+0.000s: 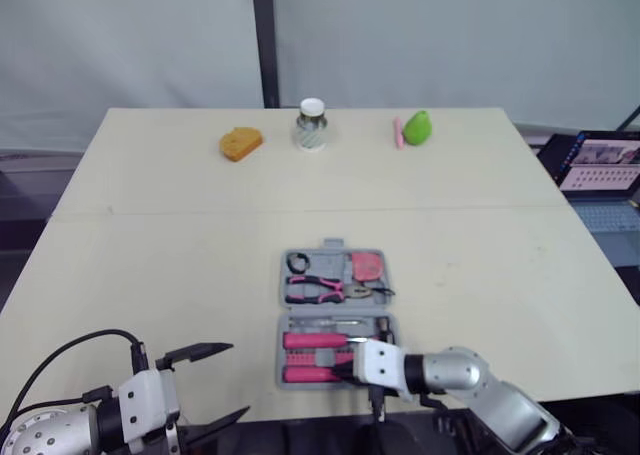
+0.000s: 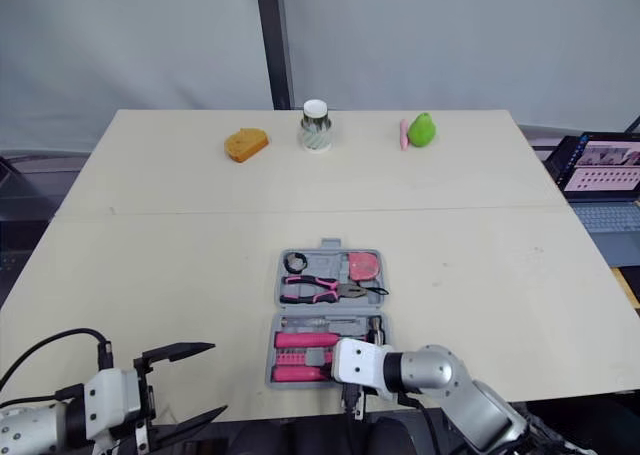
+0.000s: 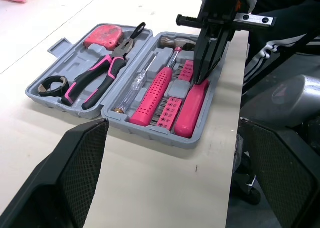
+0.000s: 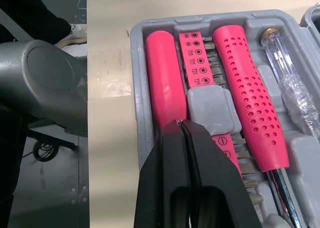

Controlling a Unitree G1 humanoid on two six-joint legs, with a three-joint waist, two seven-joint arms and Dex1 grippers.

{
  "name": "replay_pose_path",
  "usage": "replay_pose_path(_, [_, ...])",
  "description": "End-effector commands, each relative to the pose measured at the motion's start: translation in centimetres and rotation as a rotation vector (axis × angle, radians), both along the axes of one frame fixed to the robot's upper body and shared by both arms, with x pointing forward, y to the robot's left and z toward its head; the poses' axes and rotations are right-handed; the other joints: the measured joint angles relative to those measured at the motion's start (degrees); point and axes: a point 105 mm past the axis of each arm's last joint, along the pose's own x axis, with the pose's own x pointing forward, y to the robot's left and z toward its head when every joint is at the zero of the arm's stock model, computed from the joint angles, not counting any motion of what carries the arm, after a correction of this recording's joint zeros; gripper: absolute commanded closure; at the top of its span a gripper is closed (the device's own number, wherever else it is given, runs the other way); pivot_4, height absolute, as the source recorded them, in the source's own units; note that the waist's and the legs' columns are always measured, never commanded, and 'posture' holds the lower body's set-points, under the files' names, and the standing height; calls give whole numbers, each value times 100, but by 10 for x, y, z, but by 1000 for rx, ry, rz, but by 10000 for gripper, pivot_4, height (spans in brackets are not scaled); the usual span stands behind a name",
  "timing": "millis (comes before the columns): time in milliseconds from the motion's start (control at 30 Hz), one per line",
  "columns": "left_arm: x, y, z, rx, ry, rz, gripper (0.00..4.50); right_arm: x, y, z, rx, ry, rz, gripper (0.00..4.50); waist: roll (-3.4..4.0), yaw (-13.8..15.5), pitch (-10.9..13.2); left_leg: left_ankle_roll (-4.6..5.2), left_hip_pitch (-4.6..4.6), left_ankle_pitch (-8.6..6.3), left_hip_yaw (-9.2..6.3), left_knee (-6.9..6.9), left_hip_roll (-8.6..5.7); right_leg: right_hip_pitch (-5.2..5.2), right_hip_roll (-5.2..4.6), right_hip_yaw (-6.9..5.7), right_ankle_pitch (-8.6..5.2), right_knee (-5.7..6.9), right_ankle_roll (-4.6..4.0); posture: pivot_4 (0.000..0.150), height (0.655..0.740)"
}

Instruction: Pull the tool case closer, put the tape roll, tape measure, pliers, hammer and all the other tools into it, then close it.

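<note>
Beige table [image 1: 480, 275] with open case [image 3: 155, 134] near front edge. Left gripper [image 1: 240, 379] spread wide, left of case; right gripper [image 4: 181, 125] pinched shut, tips over case's near half. Hammer [image 3: 190, 112] in near half; pliers [image 1: 318, 290], tape measure [image 1: 367, 266], tape roll [image 1: 297, 264] in far half. Packing seemingly complete; closing outstanding.

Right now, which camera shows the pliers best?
The left wrist view: the pliers lie large and whole in the tool case, black-and-pink handles and tip clear, beside the tape measure. Both eye views show them small, from above. The right wrist view looks at the case's other half.
</note>
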Motion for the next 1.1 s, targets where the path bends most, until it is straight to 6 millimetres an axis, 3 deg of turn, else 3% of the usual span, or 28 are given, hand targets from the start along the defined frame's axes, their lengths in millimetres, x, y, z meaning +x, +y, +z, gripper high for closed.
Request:
replay_pose_path(33, [0, -2, 2, 4, -18, -11, 0, -33, -67, -84, -414, 302, -133, 44303, 8, 1, -9, 0, 0, -1, -2, 0, 0, 0, 0, 0, 0, -1, 0, 1500, 7400])
replay_pose_path(467, [0, -4, 2, 3, -21, -6, 0, -43, -78, -90, -501, 331, -101, 44303, 65, 0, -56, 3, 2, -17, -11, -4, 2, 6, -1, 6, 0, -32, -1, 1500, 7400])
replay_pose_path(933, [2, -3, 2, 3, -22, -3, 0, -47, -85, -96, -563, 350, -109, 44303, 68, 1, -62, 4, 2, -26, -15, -11, 11, 5, -5, 24, -7, -49, -14, 1500, 7400])
replay_pose_path(1033, [2, -3, 2, 3, -22, -4, 0, -46, -84, -96, -560, 350, -112, 44303, 70, 0, -64, 4, 4, -28, -20, -14, 24, 3, -9, 43, -48, -62, -95, 1500, 7400])
replay_pose_path(1100, [2, -4, 2, 2, -24, -4, 0, -43, -71, -90, -477, 343, -108, 44303, 70, -2, -64, 5, 5, -28, -19, -16, 28, 5, -8, 49, -48, -64, -95, 1500, 7400])
